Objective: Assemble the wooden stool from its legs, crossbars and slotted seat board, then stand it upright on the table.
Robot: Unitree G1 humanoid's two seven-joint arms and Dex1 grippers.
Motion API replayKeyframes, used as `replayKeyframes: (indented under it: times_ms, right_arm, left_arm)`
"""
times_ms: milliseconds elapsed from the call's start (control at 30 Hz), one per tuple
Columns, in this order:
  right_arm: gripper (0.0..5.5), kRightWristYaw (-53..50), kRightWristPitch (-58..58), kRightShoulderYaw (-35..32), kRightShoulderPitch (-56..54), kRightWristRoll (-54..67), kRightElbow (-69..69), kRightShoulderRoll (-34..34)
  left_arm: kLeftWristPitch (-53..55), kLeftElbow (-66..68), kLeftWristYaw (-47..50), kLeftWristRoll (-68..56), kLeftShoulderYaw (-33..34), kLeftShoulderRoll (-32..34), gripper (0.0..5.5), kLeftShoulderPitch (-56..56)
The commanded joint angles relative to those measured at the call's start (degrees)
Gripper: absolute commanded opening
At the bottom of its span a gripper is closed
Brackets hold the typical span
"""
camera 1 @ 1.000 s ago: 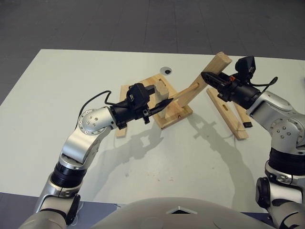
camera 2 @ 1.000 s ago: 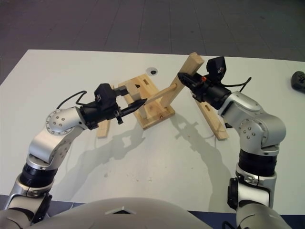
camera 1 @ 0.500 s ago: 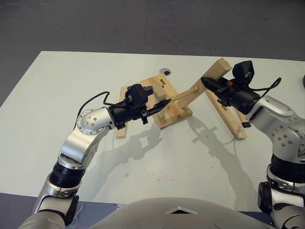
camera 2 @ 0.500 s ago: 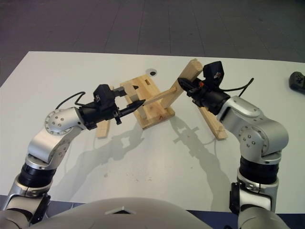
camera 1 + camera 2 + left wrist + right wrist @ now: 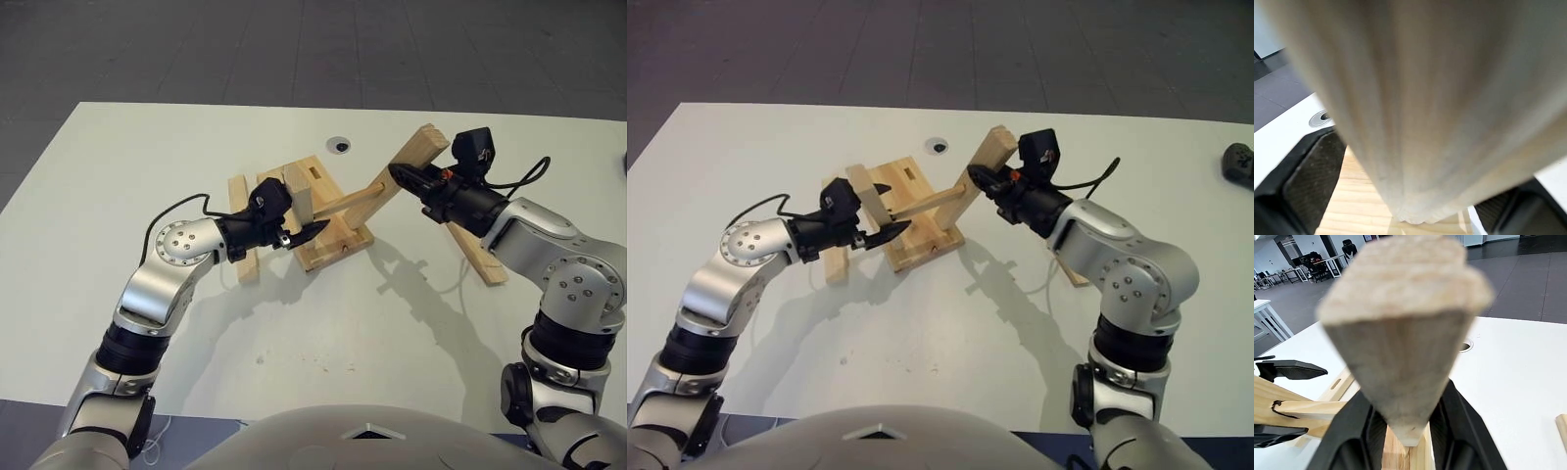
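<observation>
Left pincer [image 5: 892,208] pinches upright leg [image 5: 297,191], right pincer [image 5: 402,176] pinches tilted leg [image 5: 423,147], likely aligning both over seat board [image 5: 343,240] for slotting.

Left jaws gripping upright leg [image 5: 860,191], right jaws tilted leg [image 5: 994,145]

The table [image 5: 118,176] is seen by both eye views from the head, above its near edge, facing forward and down, and the same tabletop is shared, slightly offset sideways. The left wrist view is pressed close against a wooden leg [image 5: 1440,98] between the pads [image 5: 1312,176] of the left hand [image 5: 302,217]. The right wrist view is directed along the right hand [image 5: 1406,435], past a second leg [image 5: 1405,333], toward the grommet hole [image 5: 1465,346] also seen from the head.
</observation>
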Motion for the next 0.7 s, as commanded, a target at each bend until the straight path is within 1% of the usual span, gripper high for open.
replayKeyframes:
  times_ms: [33,167,200,233,333,433,500,533,567,633,700]
  right_arm:
    - [1.94,0.87,-1.52,-0.82,-0.06,0.14,1.17,0.71]
    - [2.58,1.86,-3.43,-4.61,-1.98,3.43,3.38,2.19]
    - [2.75,2.68,-3.6,-6.07,-2.4,5.78,3.89,2.6]
    - [2.88,3.45,-2.98,-8.64,-2.87,11.04,5.03,3.07]
    - [3.38,4.91,-3.09,-14.34,-3.6,23.05,7.71,1.7]
    - [3.9,3.07,-6.08,-18.55,-5.44,27.76,11.24,-0.98]
    - [4.19,1.24,-8.85,-19.99,-7.12,27.81,13.7,-2.18]
    - [4.39,0.22,-10.3,-20.07,-8.04,26.95,14.4,-2.34]
    - [4.48,-1.56,-12.11,-19.88,-9.0,25.2,15.18,-2.1]
    - [4.83,-5.51,-15.43,-17.9,-9.45,19.13,16.14,-1.64]
    - [5.22,-7.1,-18.29,-13.41,-7.34,10.86,16.13,-2.14]
  left_arm:
    - [1.06,-0.61,-1.47,-0.48,0.72,0.34,4.44,-0.02]
    - [1.97,-0.63,-2.95,-2.49,2.7,0.29,5.1,-0.65]
    - [2.57,-0.9,-3.36,-3.83,3.68,0.17,5.28,-1.03]
    - [3.49,-1.74,-4.04,-6.15,5.08,0.1,5.39,-1.32]
    - [7.49,-5.23,-4.97,-14.68,10.02,-0.26,5.4,-2.22]
    - [12.54,-9.32,-4.3,-28.25,17.48,-0.26,5.4,-4.46]
    - [14.8,-10.54,-1.55,-39.84,23.27,-0.37,5.4,-7.68]
    - [15.0,-10.31,0.54,-45.03,25.96,-0.42,5.4,-9.82]
    - [14.89,-9.68,2.88,-49.49,28.31,-0.44,5.4,-11.97]
    - [13.61,-6.91,8.8,-54.09,31.68,-1.29,5.4,-15.84]
    - [12.01,-3.32,16.47,-52.98,33.18,-2.58,5.4,-18.47]
